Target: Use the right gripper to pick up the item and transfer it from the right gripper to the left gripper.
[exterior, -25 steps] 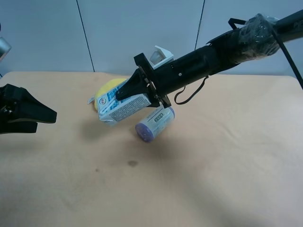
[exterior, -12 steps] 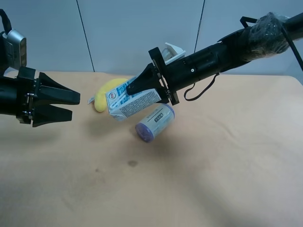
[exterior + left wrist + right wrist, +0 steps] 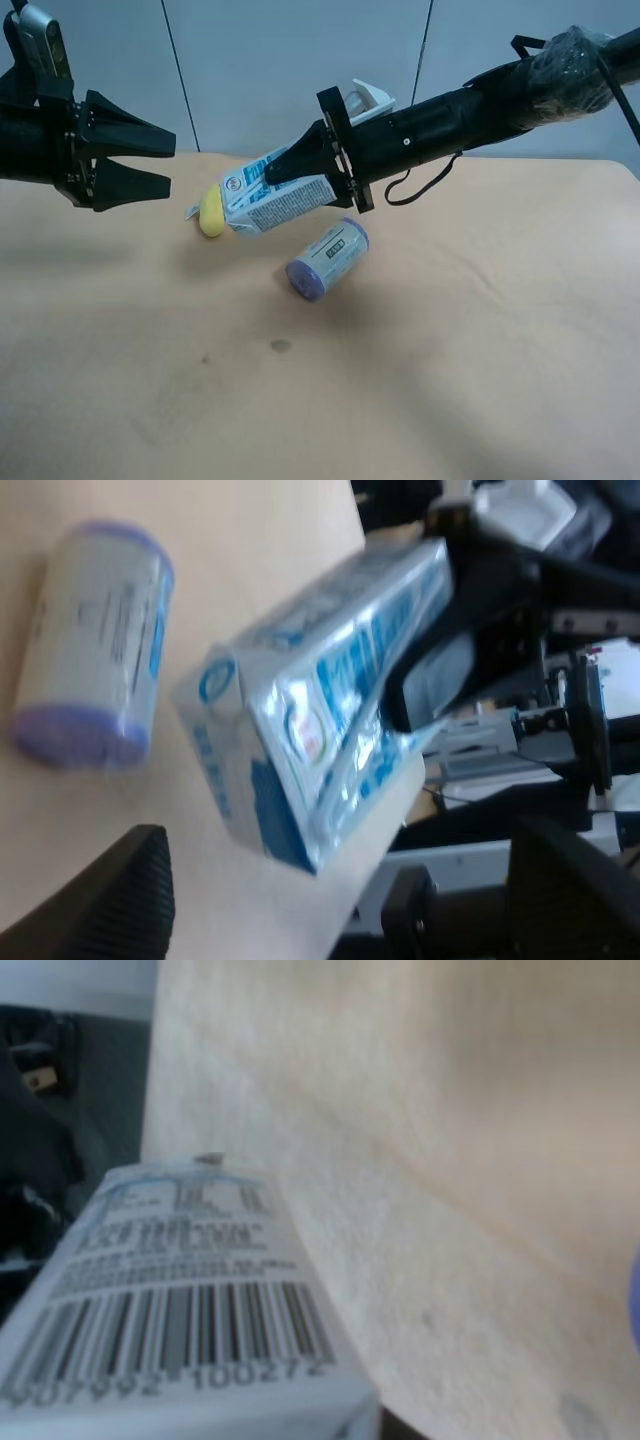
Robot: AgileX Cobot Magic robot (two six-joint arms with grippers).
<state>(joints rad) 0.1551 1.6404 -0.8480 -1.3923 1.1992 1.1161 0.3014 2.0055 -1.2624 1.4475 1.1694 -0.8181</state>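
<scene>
A blue-and-white milk carton (image 3: 272, 198) is held tilted in the air by my right gripper (image 3: 292, 180), the arm at the exterior high view's right. The gripper is shut on the carton's rear end. The carton's barcode side shows at the lower left of the right wrist view (image 3: 170, 1310). My left gripper (image 3: 170, 165), on the arm at the view's left, is open and level with the carton, a short gap away from its free end. In the left wrist view the carton (image 3: 320, 730) lies ahead between the black fingers (image 3: 110, 900).
A purple-capped can (image 3: 327, 259) lies on its side on the tan table (image 3: 450, 350) just below the carton, and also shows in the left wrist view (image 3: 95, 640). A yellow banana (image 3: 211, 212) lies behind the carton's free end.
My left gripper has come up from low at the view's edge and now faces the carton. My right gripper has lifted the carton slightly higher.
</scene>
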